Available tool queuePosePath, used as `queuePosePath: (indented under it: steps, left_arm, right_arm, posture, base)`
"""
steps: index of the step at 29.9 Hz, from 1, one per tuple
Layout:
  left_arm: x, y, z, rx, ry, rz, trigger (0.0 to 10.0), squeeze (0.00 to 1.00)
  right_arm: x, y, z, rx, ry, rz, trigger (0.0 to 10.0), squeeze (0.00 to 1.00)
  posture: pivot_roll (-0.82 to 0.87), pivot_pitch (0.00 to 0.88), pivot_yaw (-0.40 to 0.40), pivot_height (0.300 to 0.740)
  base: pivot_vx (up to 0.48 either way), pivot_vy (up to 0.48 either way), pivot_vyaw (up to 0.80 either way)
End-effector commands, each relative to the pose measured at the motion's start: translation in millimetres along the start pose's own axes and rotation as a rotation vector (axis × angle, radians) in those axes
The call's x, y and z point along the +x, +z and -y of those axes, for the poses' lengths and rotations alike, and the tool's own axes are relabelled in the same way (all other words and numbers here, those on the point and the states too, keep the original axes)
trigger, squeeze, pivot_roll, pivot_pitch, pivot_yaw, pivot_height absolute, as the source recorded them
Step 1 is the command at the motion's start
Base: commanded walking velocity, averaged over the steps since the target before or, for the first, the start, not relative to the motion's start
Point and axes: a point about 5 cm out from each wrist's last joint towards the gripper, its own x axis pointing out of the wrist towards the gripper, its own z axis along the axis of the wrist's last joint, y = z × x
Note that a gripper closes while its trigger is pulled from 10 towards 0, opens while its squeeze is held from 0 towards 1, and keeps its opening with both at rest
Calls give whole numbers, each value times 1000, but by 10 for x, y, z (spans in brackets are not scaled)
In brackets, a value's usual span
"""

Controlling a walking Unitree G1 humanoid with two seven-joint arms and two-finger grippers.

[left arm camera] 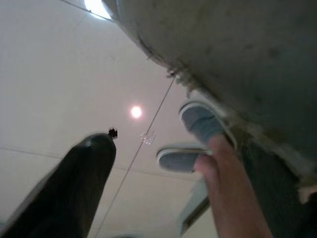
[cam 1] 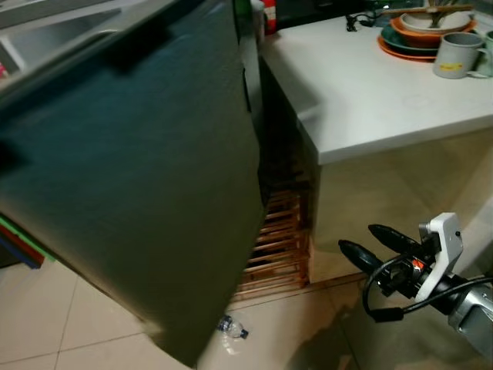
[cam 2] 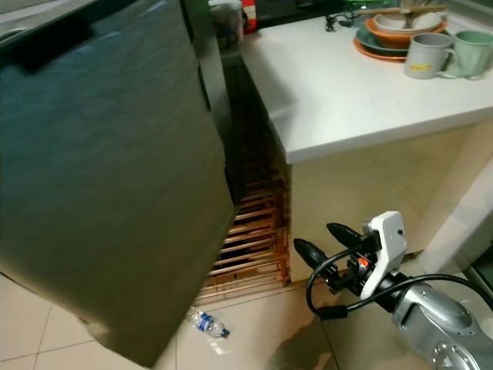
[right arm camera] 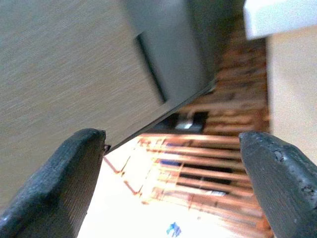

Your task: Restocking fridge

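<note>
fabric bag — hanging, dark | bottle lying on floor below it | right gripper low, jaws apart, holding nothing | white surface — stacked plates, two mugs

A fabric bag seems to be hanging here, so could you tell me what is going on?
A large dark fabric bag hangs here. The right hand hangs open and empty low beside the white counter, fingers towards the wooden rack behind the bag. A plastic bottle lies on the floor tiles. The left wrist view shows a person's shoes.
</note>
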Motion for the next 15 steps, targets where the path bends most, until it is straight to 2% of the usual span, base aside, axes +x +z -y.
queuePosePath:
  steps: [1,3,4,6,7,9,10,11,12,13,14,15]
  left_arm:
    - [-51,158,-135,-87,116,85,10000,0]
    - [-125,281,-280,-182,216,160,10000,0]
    - [-243,446,-463,-256,321,250,10000,0]
    - [-432,705,-678,-322,419,389,10000,0]
    - [-540,865,-765,-329,450,464,10000,0]
    - [-674,1071,-845,-319,482,555,10000,0]
    - [-674,1071,-845,-319,482,555,10000,0]
    - [-859,1357,-905,-334,490,707,10000,0]
    - [-859,1357,-905,-334,490,707,10000,0]
    - [-1092,1462,-1052,-360,513,862,10000,0]
    - [-1408,1531,-1226,-392,530,1048,10000,0]
    - [-1635,1540,-1335,-401,548,1169,10000,0]
  right_arm:
    - [69,39,125,-48,-139,34,10000,0]
    - [116,62,217,-88,-237,53,10000,0]
    - [166,66,305,-108,-339,73,10000,0]
    - [231,49,361,-165,-431,74,10000,0]
    - [272,22,358,-191,-449,70,10000,0]
    - [322,-25,336,-204,-449,68,10000,0]
    - [322,-25,336,-204,-449,68,10000,0]
    - [396,-92,296,-188,-440,63,10000,0]
    - [396,-92,296,-188,-440,63,10000,0]
    - [444,-120,270,-181,-439,65,10000,0]
    - [490,-137,240,-182,-433,73,10000,0]
    - [518,-145,220,-183,-428,80,10000,0]
  posture:
    - [-279,0,149,740]
    - [-279,0,149,740]
    - [-273,0,144,740]
    - [-260,0,136,740]
    - [-255,0,133,740]
    - [-237,0,127,740]
    - [-237,0,127,740]
    - [-237,0,130,740]
    - [-237,0,130,740]
    - [-237,0,130,740]
    - [-243,0,140,740]
    - [-243,0,140,740]
  base:
    - [0,0,0]
    - [0,0,0]
    - [0,0,0]
    - [0,0,0]
    - [0,0,0]
    - [0,0,0]
    - [0,0,0]
    - [0,0,0]
    - [0,0,0]
    - [0,0,0]
    - [0,0,0]
    - [0,0,0]
